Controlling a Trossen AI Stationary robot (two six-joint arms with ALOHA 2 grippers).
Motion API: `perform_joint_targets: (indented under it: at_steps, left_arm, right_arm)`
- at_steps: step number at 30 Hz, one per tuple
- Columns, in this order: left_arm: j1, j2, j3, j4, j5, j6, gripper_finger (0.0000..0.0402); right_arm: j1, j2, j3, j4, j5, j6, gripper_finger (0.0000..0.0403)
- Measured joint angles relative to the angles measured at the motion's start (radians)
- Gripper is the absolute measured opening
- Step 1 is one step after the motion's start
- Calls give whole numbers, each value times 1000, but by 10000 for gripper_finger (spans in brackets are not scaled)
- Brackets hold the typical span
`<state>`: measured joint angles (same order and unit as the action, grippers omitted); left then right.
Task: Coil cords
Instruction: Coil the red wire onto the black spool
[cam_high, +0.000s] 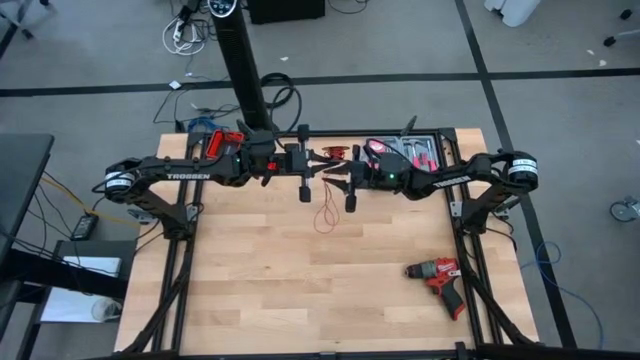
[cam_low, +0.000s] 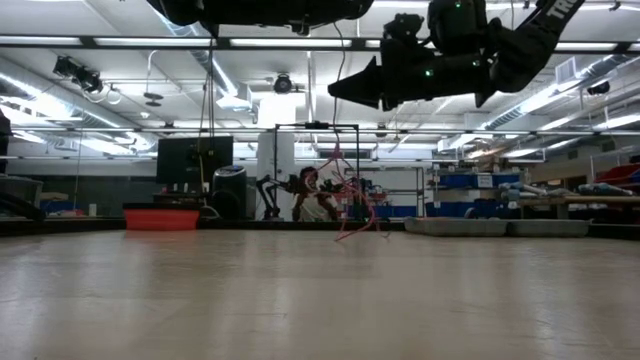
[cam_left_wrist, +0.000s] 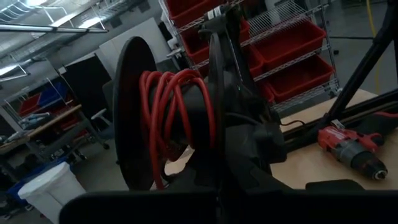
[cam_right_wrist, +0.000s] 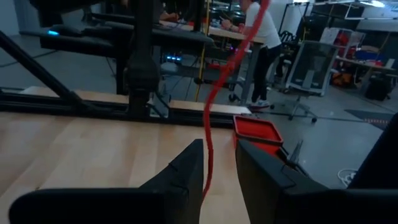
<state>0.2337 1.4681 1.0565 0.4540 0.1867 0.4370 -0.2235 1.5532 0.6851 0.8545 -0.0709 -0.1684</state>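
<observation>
The cords are one thin red wire. A small red bundle (cam_high: 337, 153) hangs in the air between my two grippers, and a slack loop (cam_high: 325, 215) drops from it toward the table. In the low view the loose tangle (cam_low: 348, 200) dangles over the far part of the table. My left gripper (cam_high: 322, 156) points level from the left and is shut at the bundle. In its wrist view several red turns (cam_left_wrist: 177, 118) show between dark upright parts; what they are wound on is hidden. My right gripper (cam_right_wrist: 219, 143) is open, with one red strand (cam_right_wrist: 208, 124) running up through the gap. My left gripper meets the red bundle's left side (cam_high: 330, 154) with its shut fingertips, coming level from the table's left. The fingers themselves hide the place of contact, so the part held does not show. The bundle is clear of the table, and the rest of the wire hangs slack below it.
A red and black drill (cam_high: 437, 277) lies on the wooden table (cam_high: 250, 280) near its right edge. An open tool case (cam_high: 410, 150) and a red box (cam_high: 225, 140) sit along the far edge. A person stands beyond the table (cam_right_wrist: 261, 37).
</observation>
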Motion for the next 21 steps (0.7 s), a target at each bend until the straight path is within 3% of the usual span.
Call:
perform_joint_targets:
  at_steps: [5, 11, 16, 21]
  left_arm:
    - [0, 0, 0, -1, 0, 0, 1]
    - [0, 0, 0, -2, -3, -4, 1]
    - [0, 0, 0, -22, -6, -57, 1]
    - [0, -10, 0, -134, -6, -129, 1]
  right_arm:
    - [0, 0, 15, -8, 0, 0, 78]
    - [0, 0, 15, -80, -1, -1, 10]
    - [2, -17, 15, -175, -8, -3, 6]
    - [24, -130, 15, -395, -8, -36, 4]
